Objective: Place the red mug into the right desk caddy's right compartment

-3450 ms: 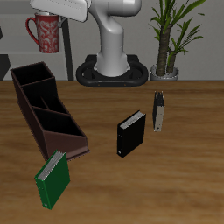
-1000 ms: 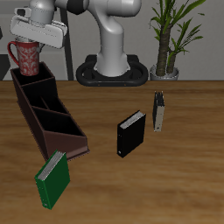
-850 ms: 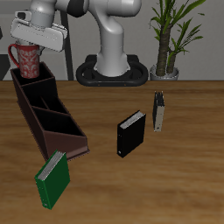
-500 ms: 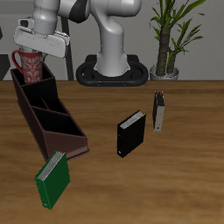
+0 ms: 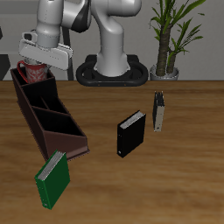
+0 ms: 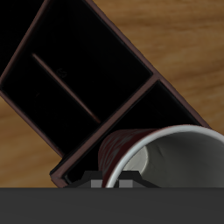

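Item: mug (image 5: 33, 72), red with pale speckles, grey-white inside. Position: upright, sunk partly into the far end section of the caddy (image 5: 48, 118), the compartment (image 5: 31, 84) nearest the robot base; only its upper part shows above the wall in the exterior view. In the wrist view the mug (image 6: 140, 150) shows its open rim, with the caddy (image 6: 87, 79) and its dividers beneath and beside it. Whether the base touches the compartment floor cannot be told.

Item: gripper (image 5: 38, 59). Position: directly over the mug, body white, angled down. Fingers pinch the mug at its rim; the contact itself is mostly hidden by the gripper body.

Item: caddy, dark brown, long, three sections. Position: lying on the worktop (image 5: 175, 166), running from the back toward the front edge.

Item: green book (image 5: 52, 180). Position: near the front edge, just beside the caddy's near end, upright.

Item: black book (image 5: 129, 134). Position: mid-worktop, upright, well apart from the caddy.

Item: grey book (image 5: 158, 111). Position: behind the black book, upright, near it.

Item: potted plant (image 5: 169, 35). Position: back of worktop, beside the robot base (image 5: 114, 68).
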